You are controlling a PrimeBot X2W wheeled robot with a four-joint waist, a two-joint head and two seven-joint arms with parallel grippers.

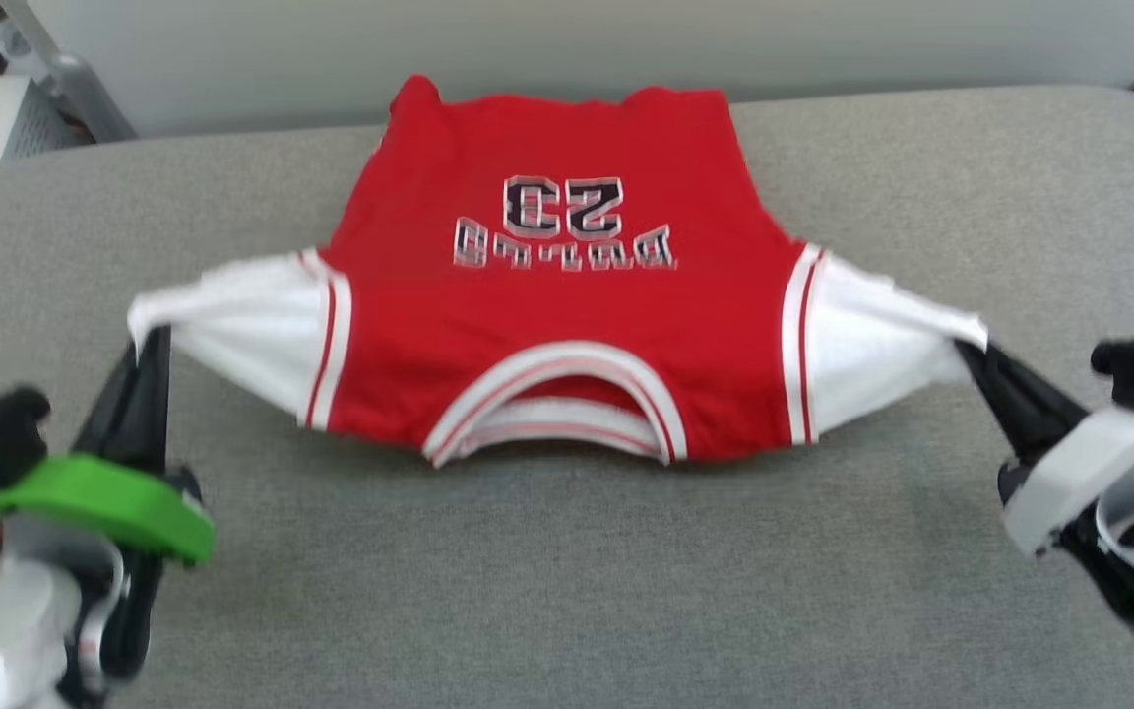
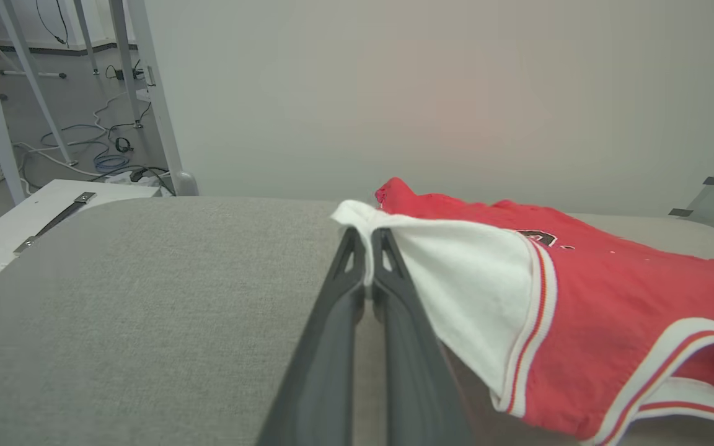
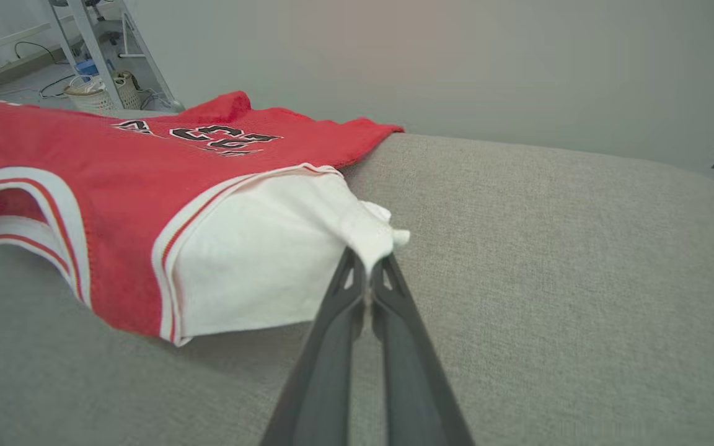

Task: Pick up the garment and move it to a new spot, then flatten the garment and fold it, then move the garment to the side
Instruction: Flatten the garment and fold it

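The red garment [image 1: 567, 305] is stretched over the grey cloth-covered table [image 1: 567, 591], neckline nearest the robot. The left hand [image 1: 149, 340] is clamped on 1 white sleeve [image 1: 242, 315], the right hand [image 1: 971, 347] on the other. A pale wall [image 2: 456, 93] stands behind, with cables [image 2: 106, 162] on the floor [image 2: 35, 139].

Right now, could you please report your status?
Left end effector shut on one white sleeve, right end effector on the other. Jersey stretched between them. Nothing in the way.
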